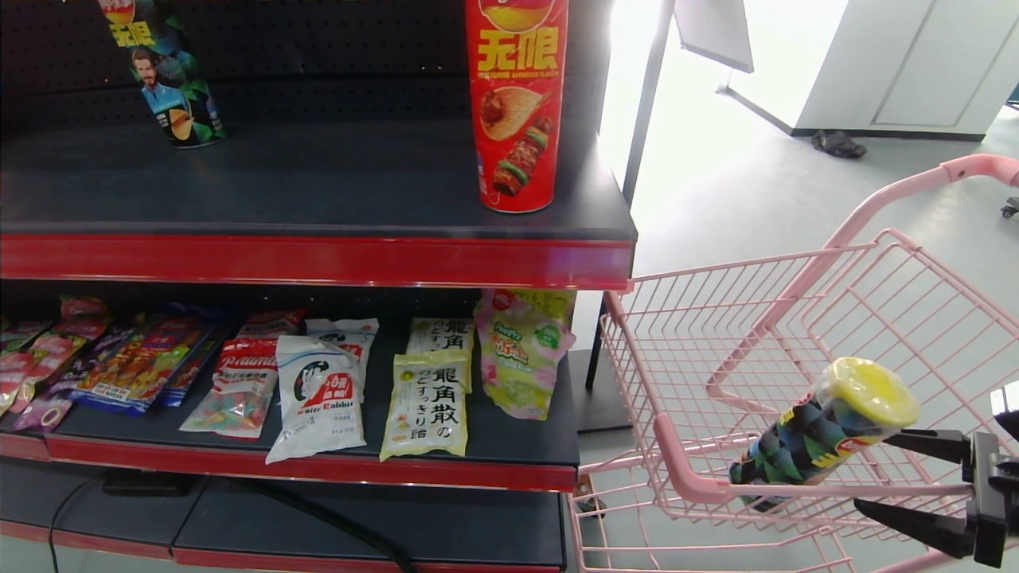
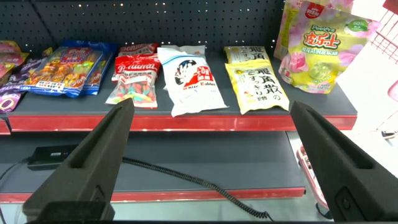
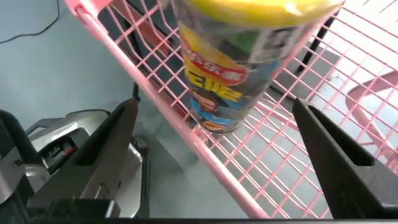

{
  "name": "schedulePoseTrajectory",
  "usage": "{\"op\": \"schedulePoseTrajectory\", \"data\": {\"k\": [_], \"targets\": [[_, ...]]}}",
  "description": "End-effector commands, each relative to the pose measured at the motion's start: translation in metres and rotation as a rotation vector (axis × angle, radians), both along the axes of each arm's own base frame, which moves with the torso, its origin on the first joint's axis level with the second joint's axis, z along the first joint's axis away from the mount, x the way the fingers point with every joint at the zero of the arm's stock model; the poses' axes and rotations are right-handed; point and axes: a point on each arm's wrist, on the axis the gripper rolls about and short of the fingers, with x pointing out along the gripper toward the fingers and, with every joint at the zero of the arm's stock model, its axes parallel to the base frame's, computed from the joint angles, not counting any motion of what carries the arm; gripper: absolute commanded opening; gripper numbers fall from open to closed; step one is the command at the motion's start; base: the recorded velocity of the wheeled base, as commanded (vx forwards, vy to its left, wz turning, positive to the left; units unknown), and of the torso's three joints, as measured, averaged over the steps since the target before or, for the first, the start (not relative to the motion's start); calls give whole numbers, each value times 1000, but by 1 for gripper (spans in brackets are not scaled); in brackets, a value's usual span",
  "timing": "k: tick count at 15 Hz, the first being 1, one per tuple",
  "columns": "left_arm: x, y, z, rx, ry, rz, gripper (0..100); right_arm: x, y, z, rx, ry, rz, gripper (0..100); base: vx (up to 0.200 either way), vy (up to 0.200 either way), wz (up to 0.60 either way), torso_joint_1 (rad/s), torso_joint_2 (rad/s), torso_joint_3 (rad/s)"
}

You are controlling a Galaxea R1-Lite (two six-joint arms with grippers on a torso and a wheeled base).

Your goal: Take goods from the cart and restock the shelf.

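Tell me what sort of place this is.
Probably a small shop or a mock store aisle: a red-edged shelf stocked with snack bags, a tall chip can above, and a pink wire cart beside it.

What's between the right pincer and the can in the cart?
Nothing but air, in head and right wrist views: the open right pincer faces the can at its lid end across a gap; the cart's pink rim passes by its base.

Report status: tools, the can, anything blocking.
Left tool open, empty, facing snack shelf. Right tool open by yellow-lidded dark patterned cylindrical can, not gripping. Can tilted in pink wire cart, against its rim.
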Motion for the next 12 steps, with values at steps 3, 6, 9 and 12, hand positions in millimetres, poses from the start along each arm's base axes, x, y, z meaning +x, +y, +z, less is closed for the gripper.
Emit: {"op": "schedulePoseTrajectory", "data": {"k": [3, 6, 9, 12], "targets": [[0, 0, 0, 0, 1, 0, 100, 0, -17, 3, -5, -5, -58, 100, 0, 0, 0, 0, 0, 0], [0, 0, 0, 0, 1, 0, 100, -2, -17, 4, 1, -15, -48, 100, 0, 0, 0, 0, 0, 0], [0, 0, 0, 0, 1, 0, 100, 8, -24, 14, -9, -40, -58, 100, 0, 0, 0, 0, 0, 0], [0, 0, 0, 0, 1, 0, 100, 13, -24, 13, 0, -30, -45, 100, 0, 0, 0, 0, 0, 0]]}}
